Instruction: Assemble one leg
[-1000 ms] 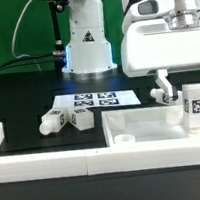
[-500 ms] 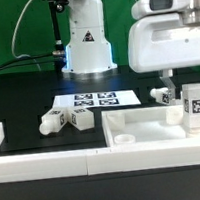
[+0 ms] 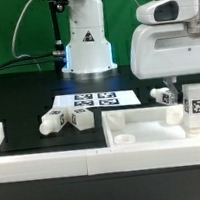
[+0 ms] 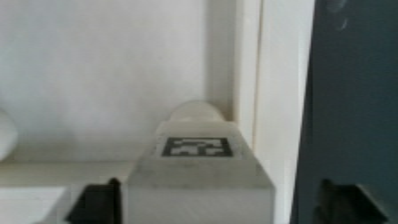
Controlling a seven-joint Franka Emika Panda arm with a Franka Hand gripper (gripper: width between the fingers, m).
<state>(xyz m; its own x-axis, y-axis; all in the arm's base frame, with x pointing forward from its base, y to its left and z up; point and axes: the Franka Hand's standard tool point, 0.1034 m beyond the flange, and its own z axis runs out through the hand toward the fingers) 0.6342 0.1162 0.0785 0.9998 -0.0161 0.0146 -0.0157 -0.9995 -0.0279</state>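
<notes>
You cannot tell whether the jaws flanking the leg (image 4: 199, 150) actually clamp it, and because the leg sits beside the rim of the white panel (image 3: 143, 140), an off-centre squeeze may twist or jam it there.

The marker board (image 3: 91, 100) is lying flat on the table (image 3: 18, 102). The robot base (image 3: 86, 44) is standing right behind it. The first leg (image 3: 53, 121) and the second leg (image 3: 82, 118) are lying side by side just in front of it, toward the exterior view's left. The panel (image 3: 146, 125) is sitting in front of it, toward the exterior view's right. A third leg (image 3: 196, 105) is standing in the panel, far from the marker board.
</notes>
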